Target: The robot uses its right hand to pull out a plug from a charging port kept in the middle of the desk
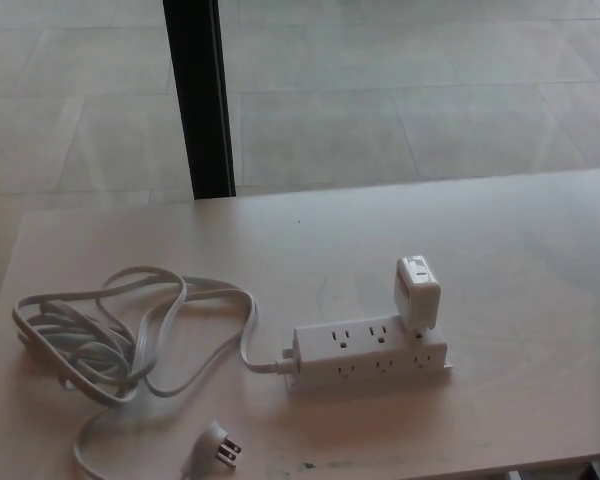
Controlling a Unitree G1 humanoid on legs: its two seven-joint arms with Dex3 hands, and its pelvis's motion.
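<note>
One power strip on the tabletop, white, lying near the front edge and roughly mid-width. Count the sockets facing up: two rows, three positions each by the look of it, with the far-right socket of the back row taken. One plug sits in that spot, a chunky white adapter block standing up out of the strip and leaning a touch to the left at its top. That is the only thing plugged in.

One cord runs off the strip's left end, curls back and bunches into a loose tangle of loops on the left side of the tabletop, well apart from the adapter. It ends in one three-prong cord plug lying free near the front edge, prongs pointing right.

No robot hand shows, left or right, so there are no fingers to see and nothing has hold of the adapter.

Around it: bare pale wood on the right of the strip. Beyond the far edge, a tiled floor and one black post standing upright.
</note>
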